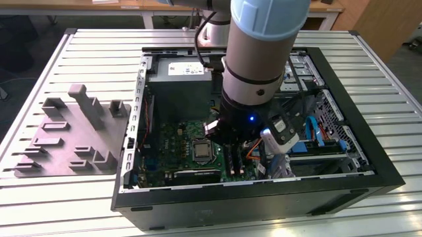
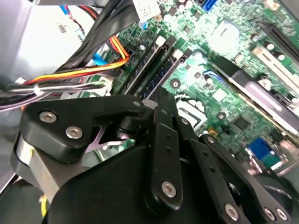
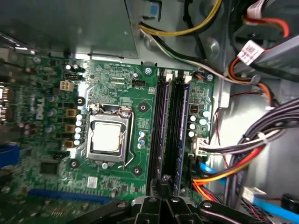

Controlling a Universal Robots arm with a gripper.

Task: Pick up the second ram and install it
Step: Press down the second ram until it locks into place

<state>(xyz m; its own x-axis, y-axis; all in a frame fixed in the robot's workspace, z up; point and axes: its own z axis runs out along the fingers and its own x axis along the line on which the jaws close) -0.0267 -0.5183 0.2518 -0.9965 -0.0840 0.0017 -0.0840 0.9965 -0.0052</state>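
Note:
Two dark blue-black ram sticks stand in the black slot rails beside the processor socket (image 3: 107, 137). One ram (image 3: 161, 126) sits nearer the socket, the other (image 3: 183, 121) one rail further out; I cannot tell which is the second ram. My gripper (image 3: 164, 183) hangs just over the rails with its fingers pressed together and nothing visible between them. In the second wrist view the closed fingertips (image 2: 158, 99) sit directly above a blue stick (image 2: 159, 74) in its rail. In the exterior view the gripper (image 1: 231, 142) is low inside the open case, above the slots (image 1: 232, 160).
The case wall (image 1: 264, 197) surrounds the board. A grey power-supply box (image 1: 181, 74) is at the far end. Cable bundles (image 3: 243, 154) run beside the slots. A grey moulded fixture tray (image 1: 72, 143) lies on the slatted table at the exterior view's left.

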